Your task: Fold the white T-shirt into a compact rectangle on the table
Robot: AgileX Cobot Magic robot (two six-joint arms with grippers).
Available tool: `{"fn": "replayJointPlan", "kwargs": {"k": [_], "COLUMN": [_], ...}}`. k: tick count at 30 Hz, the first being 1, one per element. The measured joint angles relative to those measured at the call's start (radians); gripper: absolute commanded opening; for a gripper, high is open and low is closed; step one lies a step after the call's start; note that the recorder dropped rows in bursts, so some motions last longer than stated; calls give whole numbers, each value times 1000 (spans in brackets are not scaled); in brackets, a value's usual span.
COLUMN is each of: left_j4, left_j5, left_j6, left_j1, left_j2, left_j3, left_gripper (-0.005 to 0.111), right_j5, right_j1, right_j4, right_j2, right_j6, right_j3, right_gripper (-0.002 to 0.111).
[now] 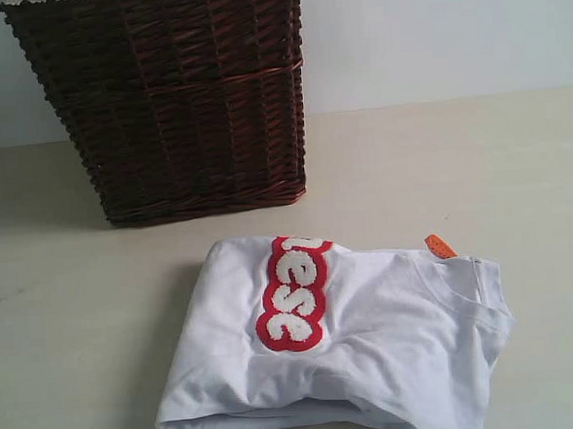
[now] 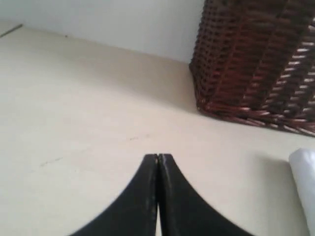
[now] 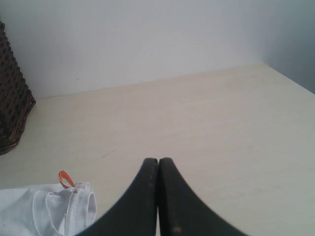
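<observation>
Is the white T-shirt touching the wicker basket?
No, a strip of bare table lies between the white T-shirt and the wicker basket.

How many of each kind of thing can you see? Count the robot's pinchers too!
Shirts: 1, the white T-shirt
Baskets: 1, the wicker basket
Tables: 1, the table
Grippers: 2, the left gripper and the right gripper, both shut and empty
Total: 5
</observation>
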Motion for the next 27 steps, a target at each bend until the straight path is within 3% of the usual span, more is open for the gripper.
{"fn": "replayJointPlan", "kwargs": {"k": [12,27], "left_j4": [107,120], "left_j5": [26,13], "left_j6": [-119,-138], "left_j1": [0,0], "left_j2": [23,37], "left_j3": [0,0], "left_gripper": [0,0], "right_j5": [0,0], "right_j1": [0,0], "right_j4": [0,0], "right_j2": [0,0], "right_j6": [0,0], "right_j3": [0,0], "right_gripper": [0,0]}}
